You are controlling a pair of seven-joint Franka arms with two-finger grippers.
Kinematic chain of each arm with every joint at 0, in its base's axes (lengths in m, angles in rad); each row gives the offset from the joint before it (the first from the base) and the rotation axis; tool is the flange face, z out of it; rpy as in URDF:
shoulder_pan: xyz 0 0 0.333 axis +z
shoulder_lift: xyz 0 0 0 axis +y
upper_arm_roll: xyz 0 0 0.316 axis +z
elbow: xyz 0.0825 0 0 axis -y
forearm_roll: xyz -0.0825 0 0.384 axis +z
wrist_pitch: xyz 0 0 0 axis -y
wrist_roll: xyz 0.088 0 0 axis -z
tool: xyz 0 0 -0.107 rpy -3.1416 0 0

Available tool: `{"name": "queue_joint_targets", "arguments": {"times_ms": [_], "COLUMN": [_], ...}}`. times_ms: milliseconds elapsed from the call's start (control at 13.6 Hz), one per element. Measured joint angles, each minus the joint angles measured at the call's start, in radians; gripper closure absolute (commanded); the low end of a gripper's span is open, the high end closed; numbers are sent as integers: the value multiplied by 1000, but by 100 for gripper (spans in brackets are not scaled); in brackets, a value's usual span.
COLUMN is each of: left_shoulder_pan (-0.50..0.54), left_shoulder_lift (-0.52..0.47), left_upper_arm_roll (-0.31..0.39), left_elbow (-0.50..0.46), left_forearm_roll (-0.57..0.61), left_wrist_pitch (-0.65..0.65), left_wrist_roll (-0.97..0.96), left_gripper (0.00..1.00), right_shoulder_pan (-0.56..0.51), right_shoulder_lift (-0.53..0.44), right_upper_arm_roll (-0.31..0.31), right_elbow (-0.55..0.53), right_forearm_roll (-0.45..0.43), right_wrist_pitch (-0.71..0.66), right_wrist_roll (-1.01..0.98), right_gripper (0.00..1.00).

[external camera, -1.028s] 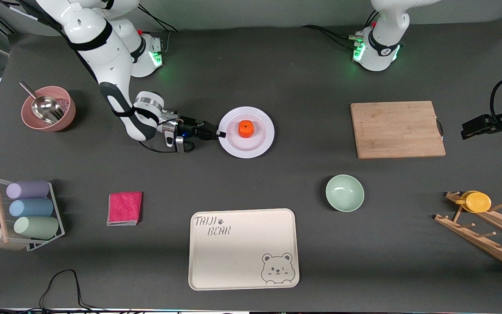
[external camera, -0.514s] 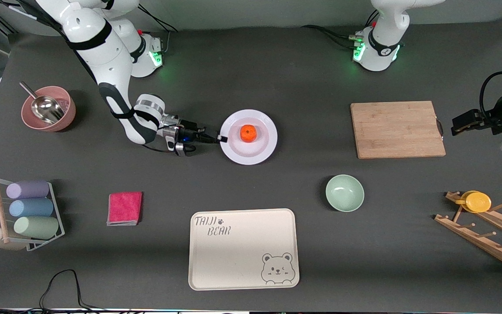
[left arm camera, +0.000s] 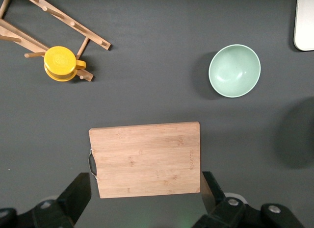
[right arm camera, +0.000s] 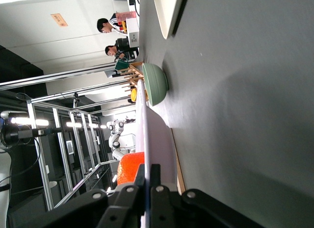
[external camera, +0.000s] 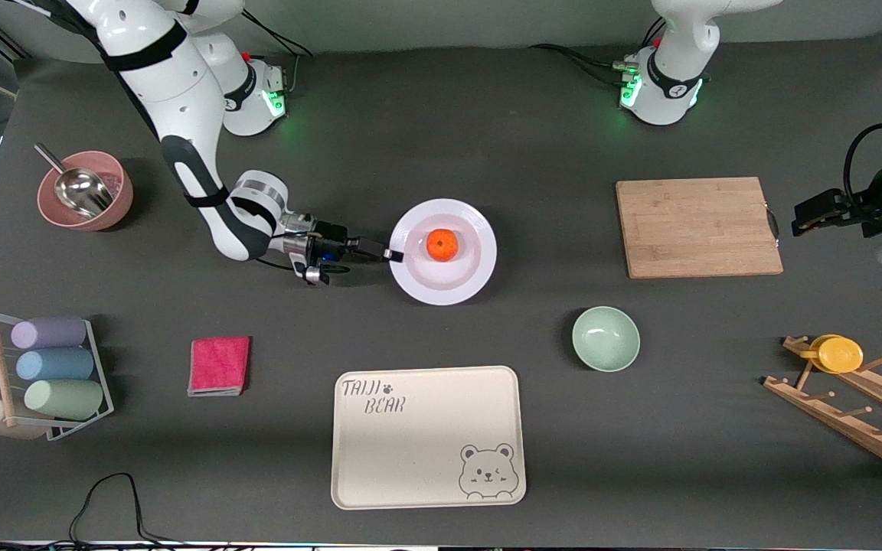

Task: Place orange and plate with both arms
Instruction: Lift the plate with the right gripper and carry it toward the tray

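Center frame, the right gripper (external camera: 392,255) pinches the rim of the plate (external camera: 465,283), lifted off the tabletop (external camera: 441,115); the orange (external camera: 442,245) sits on it. At the right edge, the left gripper (external camera: 801,223) hangs wide open beside the cutting board (external camera: 697,227).

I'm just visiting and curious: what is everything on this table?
plate: 1, white, mid-table, rim held by right pincer
orange: 1, on plate
cutting board: 1, wooden, toward left arm's end
bowl: 1, pale green
tray: 1, cream, nearest the camera
cloth: 1, pink
pink bowl: 1, holding a metal scoop
right pincer: shut on plate rim
left pincer: open, over cutting board, waiting
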Motion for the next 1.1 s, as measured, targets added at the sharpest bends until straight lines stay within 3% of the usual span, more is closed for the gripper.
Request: {"name": "queue_joint_targets", "arguments": {"times_ms": [441, 808, 1101], "left_shoulder_pan": [-1, -3, -12], "left_shoulder_lift": [0, 0, 0], "left_upper_arm_roll": [0, -1, -1], "left_elbow": [0, -2, -3], "left_forearm_roll": [0, 0, 0], "left_wrist_pitch": [-5, -6, -6], "left_wrist_roll": [6, 8, 8], "left_gripper": [0, 0, 0], "right_shoulder_pan": [0, -1, -5], "right_shoulder_lift": [-33, -35, -23], "right_upper_arm_roll": [-85, -165, -172], "right_elbow": [134, 343, 513], "right_forearm_roll": [-180, -394, -461], "right_wrist_pitch": [16, 17, 23], "right_wrist_roll": [233, 473, 630], "right_gripper": [100, 100, 100]}}
